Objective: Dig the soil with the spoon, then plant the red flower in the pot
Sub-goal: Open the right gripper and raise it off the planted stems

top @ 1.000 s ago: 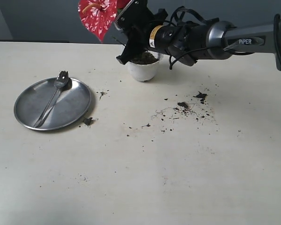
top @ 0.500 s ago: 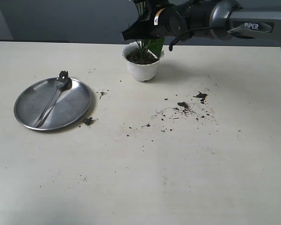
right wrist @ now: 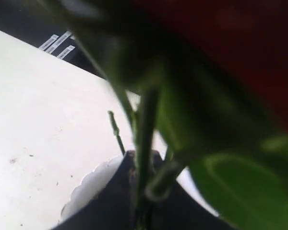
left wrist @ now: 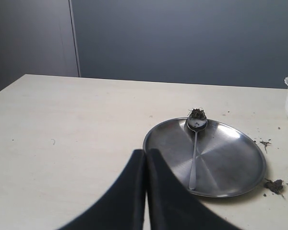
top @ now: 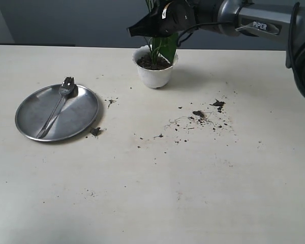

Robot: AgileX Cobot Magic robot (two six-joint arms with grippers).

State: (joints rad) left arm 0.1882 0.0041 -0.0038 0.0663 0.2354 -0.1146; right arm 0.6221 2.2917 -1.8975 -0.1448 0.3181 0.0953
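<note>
The white pot (top: 155, 75) stands at the back of the table with dark soil (top: 150, 63) in it. Green stems and a leaf of the red flower (top: 165, 47) rise out of the soil; the blooms are cut off by the top of the exterior view. My right gripper (top: 142, 26) hangs above the pot, shut on the stems. Its wrist view shows the stems (right wrist: 145, 134) between the dark fingers, a red blur (right wrist: 240, 33) and the pot's scalloped rim (right wrist: 86, 188). The spoon (top: 56, 108) lies on the steel plate, dirt on its bowl. My left gripper (left wrist: 146, 154) is shut and empty, short of the spoon (left wrist: 194, 153).
The round steel plate (top: 79, 114) lies at the left, also the plate (left wrist: 230, 155) ahead of my left gripper. Crumbs and a root-fibre clump (top: 199, 114) are scattered right of centre, and a small clod (top: 95, 131) lies by the plate. The right arm (top: 254, 20) spans the back right.
My right gripper has swung the flower from tilted to upright, and its stems now stand in the pot. The red bloom has left the exterior view at the top. The left gripper is still.
</note>
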